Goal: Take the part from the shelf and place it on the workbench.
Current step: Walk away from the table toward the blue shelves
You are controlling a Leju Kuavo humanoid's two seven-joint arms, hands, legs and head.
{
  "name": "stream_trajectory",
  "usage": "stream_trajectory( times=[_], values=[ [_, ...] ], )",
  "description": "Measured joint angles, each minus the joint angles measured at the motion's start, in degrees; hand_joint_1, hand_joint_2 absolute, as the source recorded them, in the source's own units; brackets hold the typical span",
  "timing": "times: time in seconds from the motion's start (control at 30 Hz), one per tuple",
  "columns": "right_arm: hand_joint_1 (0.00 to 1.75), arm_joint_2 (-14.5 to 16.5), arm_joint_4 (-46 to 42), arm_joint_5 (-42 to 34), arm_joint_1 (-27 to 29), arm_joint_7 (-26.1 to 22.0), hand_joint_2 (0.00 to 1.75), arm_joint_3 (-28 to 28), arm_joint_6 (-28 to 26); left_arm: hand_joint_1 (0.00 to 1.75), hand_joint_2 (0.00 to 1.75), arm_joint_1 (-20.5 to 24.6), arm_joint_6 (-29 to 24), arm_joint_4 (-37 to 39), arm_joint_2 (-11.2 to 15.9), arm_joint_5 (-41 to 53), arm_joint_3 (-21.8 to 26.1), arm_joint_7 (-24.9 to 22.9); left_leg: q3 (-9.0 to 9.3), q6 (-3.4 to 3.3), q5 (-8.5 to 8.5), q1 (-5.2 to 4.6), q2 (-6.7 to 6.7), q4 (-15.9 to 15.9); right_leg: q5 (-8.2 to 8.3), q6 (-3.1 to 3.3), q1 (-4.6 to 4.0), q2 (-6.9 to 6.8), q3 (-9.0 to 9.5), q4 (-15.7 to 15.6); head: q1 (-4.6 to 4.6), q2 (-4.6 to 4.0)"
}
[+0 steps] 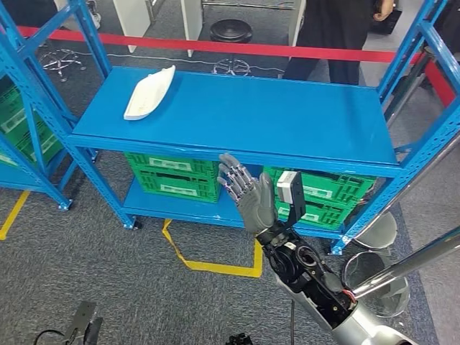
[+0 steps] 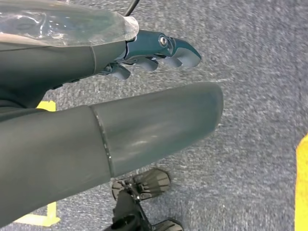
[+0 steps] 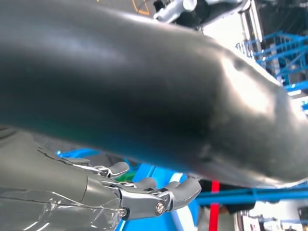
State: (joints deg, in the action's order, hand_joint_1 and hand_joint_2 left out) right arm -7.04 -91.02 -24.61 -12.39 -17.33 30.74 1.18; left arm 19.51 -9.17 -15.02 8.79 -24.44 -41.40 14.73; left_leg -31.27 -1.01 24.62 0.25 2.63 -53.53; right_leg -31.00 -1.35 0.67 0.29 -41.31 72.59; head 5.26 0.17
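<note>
Head view shows the right hand (image 1: 251, 195) raised in front of the blue shelf (image 1: 304, 129), palm open, fingers (image 1: 232, 175) spread and holding nothing, their tips level with the front lip of the top deck. The white part (image 1: 149, 92) lies flat on that deck, well apart from the fingertips, off toward the far left corner, and nothing touches it. Just beyond and below the fingers, green crates (image 1: 172, 177) sit on the lower deck, and the shelf's front edge stands between the hand and the part. Further past the shelf run a red barrier tape (image 1: 217, 47), a black stool (image 1: 231, 31) and a person (image 1: 330, 43) in dark clothing. Yellow floor tape (image 1: 217, 266) crosses the grey carpet under the wrist. Right wrist view adds what the head view lacks: close up, the right hand's fingers (image 3: 145, 195) lie extended side by side, empty, with blue shelf framing beyond their tips; the thick thumb (image 3: 152, 91) blocks much of the scene. Left wrist view gives the left hand (image 2: 127, 96), hanging over grey carpet (image 2: 254, 72), its fingers (image 2: 163, 48) stretched out with nothing between them and the thumb; a dark metal stand (image 2: 141, 185) sits on the floor beneath.
</note>
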Motion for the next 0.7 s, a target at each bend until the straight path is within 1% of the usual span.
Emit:
stream_trajectory(
  times=[0.03,0.07,0.1,0.13,0.17,0.2,0.27,0.3,0.33,0.37,0.4,0.43,0.47,0.5,0.53,0.57,0.6,0.63,0.67,0.7],
  values=[
    [0.00,0.00,0.05,-0.03,0.01,0.03,0.00,-0.01,-0.01,0.00,0.00,0.00,0.01,0.00,-0.03,0.00,0.00,0.00,0.08,0.13,0.11,0.02,0.60,-0.05,1.69,-0.07,0.16,-0.35,1.58,-2.82,0.06,0.00],
    [0.00,0.00,0.08,-0.07,-0.01,0.05,0.00,-0.02,-0.02,0.00,0.00,0.01,0.01,0.00,-0.07,0.00,0.00,0.00,0.20,0.32,0.27,0.04,1.15,-0.14,3.71,-0.07,0.24,-1.13,3.96,-7.27,0.12,0.00],
    [0.00,-0.01,0.09,-0.11,-0.05,0.05,0.00,-0.02,-0.05,0.00,0.00,0.02,0.00,0.00,-0.08,0.00,0.00,0.01,0.34,0.53,0.41,0.04,1.63,-0.19,4.92,0.04,0.13,-2.30,6.20,-11.51,0.17,0.00],
    [0.00,0.00,0.08,-0.14,-0.08,0.04,0.00,-0.03,-0.07,0.00,0.00,0.04,-0.01,0.00,-0.08,0.00,0.00,0.01,0.44,0.80,0.54,-0.04,2.08,-0.28,5.77,0.22,-0.08,-3.26,8.05,-14.81,0.17,0.00],
    [0.00,0.00,0.07,-0.16,-0.13,0.04,0.00,-0.04,-0.09,0.00,0.00,0.06,-0.01,0.00,-0.04,0.00,0.00,0.02,0.48,1.07,0.62,-0.14,2.47,-0.38,5.94,0.53,-0.30,-3.77,9.01,-16.56,0.14,0.00],
    [0.00,0.00,0.07,-0.18,-0.14,0.05,0.00,-0.04,-0.10,0.00,0.00,0.10,-0.01,0.00,-0.01,0.00,0.00,0.02,0.49,1.33,0.61,-0.21,2.94,-0.41,5.75,0.89,-0.57,-3.68,9.21,-16.90,0.03,0.00],
    [0.00,-0.01,0.04,-0.19,-0.17,0.06,0.00,-0.04,-0.11,0.00,0.00,0.21,-0.01,-0.01,-0.04,0.01,0.00,0.02,0.59,1.93,0.65,-0.17,3.97,-0.49,6.13,1.67,-0.67,-2.22,9.19,-17.01,-0.15,0.00],
    [0.00,-0.01,0.02,-0.19,-0.20,0.04,0.00,-0.05,-0.10,0.00,0.00,0.31,-0.01,-0.01,-0.10,0.01,0.00,0.04,0.55,2.24,1.06,-0.02,3.66,-0.89,6.28,2.00,-0.61,-1.61,9.20,-17.11,-0.29,0.00],
    [0.00,-0.01,0.01,-0.20,-0.30,0.03,0.00,-0.06,-0.10,0.00,0.00,0.40,-0.01,-0.02,-0.14,0.02,0.00,0.08,0.08,2.51,2.01,0.12,2.60,-2.20,6.44,2.29,-0.48,-1.03,9.24,-17.23,-0.40,0.00],
    [0.00,0.00,-0.01,-0.20,-0.39,0.03,0.00,-0.05,-0.09,0.00,0.00,0.47,-0.01,-0.02,-0.15,0.03,0.00,0.13,-1.04,2.74,3.56,0.24,1.08,-4.78,6.60,2.57,-0.34,-0.50,9.26,-17.33,-0.55,0.00],
    [0.00,0.00,0.00,-0.20,-0.46,0.03,0.00,-0.02,-0.08,0.00,0.00,0.47,-0.01,-0.02,-0.14,0.05,0.00,0.17,-2.76,2.89,5.51,0.34,-0.59,-8.47,6.69,2.76,-0.29,0.04,9.17,-17.35,-0.68,0.00],
    [0.00,0.00,0.00,-0.20,-0.48,0.07,0.00,0.01,-0.08,0.00,0.00,0.37,-0.01,-0.01,-0.10,0.08,0.00,0.20,-4.83,2.96,7.38,0.34,-1.61,-12.65,6.77,2.93,-0.31,0.61,9.06,-17.35,-0.75,0.00],
    [0.00,0.00,0.01,-0.20,-0.46,0.10,0.00,0.04,-0.08,0.00,0.00,0.21,-0.01,-0.01,-0.07,0.14,0.00,0.19,-6.84,2.98,8.79,0.33,-2.08,-16.46,6.85,3.08,-0.37,1.24,8.96,-17.35,-0.79,0.00],
    [0.00,0.00,0.02,-0.21,-0.45,0.13,0.00,0.05,-0.08,0.00,0.00,0.05,-0.01,0.00,-0.05,0.19,0.00,0.19,-8.24,2.93,9.33,0.31,-2.27,-18.88,6.91,3.16,-0.43,1.90,8.87,-17.35,-0.79,0.00],
    [0.00,0.00,0.03,-0.22,-0.43,0.15,0.00,0.05,-0.08,0.00,0.00,-0.07,-0.01,0.00,-0.05,0.27,0.00,0.18,-8.68,2.78,8.78,0.29,-2.35,-19.25,6.98,3.21,-0.50,2.60,8.81,-17.35,-0.79,0.00],
    [0.00,0.00,0.03,-0.23,-0.44,0.16,0.00,0.05,-0.08,0.00,0.00,-0.10,0.00,0.00,-0.06,0.34,0.00,0.17,-8.08,2.56,7.30,0.29,-2.47,-17.57,7.06,3.22,-0.56,3.31,8.78,-17.35,-0.79,0.00],
    [0.00,0.00,0.03,-0.24,-0.46,0.17,0.00,0.05,-0.09,0.00,0.00,-0.02,0.01,0.00,-0.07,0.39,0.00,0.10,-6.16,2.23,4.90,0.28,-3.08,-13.37,7.13,3.16,-0.59,4.05,8.79,-17.34,-0.79,0.00],
    [0.00,0.00,0.03,-0.26,-0.51,0.18,0.00,0.05,-0.09,0.00,0.00,0.10,0.01,0.00,-0.02,0.45,0.00,0.02,-3.88,1.87,2.80,0.28,-4.49,-8.49,7.21,3.03,-0.63,4.75,8.73,-17.33,-0.79,0.00],
    [0.00,0.00,0.03,-0.29,-0.58,0.18,0.00,0.05,-0.10,0.00,0.00,0.24,0.01,0.00,0.02,0.50,0.00,-0.07,-1.96,1.66,1.26,0.27,-5.63,-4.42,7.29,2.84,-0.64,5.44,8.63,-17.29,-0.77,0.00],
    [0.00,0.00,0.03,-0.33,-0.65,0.18,0.00,0.05,-0.11,0.00,0.00,0.37,0.01,0.00,0.07,0.54,0.00,-0.17,-0.59,1.53,0.37,0.21,-6.57,-1.54,7.38,2.60,-0.59,6.04,8.47,-17.25,-0.75,0.00]
  ],
)
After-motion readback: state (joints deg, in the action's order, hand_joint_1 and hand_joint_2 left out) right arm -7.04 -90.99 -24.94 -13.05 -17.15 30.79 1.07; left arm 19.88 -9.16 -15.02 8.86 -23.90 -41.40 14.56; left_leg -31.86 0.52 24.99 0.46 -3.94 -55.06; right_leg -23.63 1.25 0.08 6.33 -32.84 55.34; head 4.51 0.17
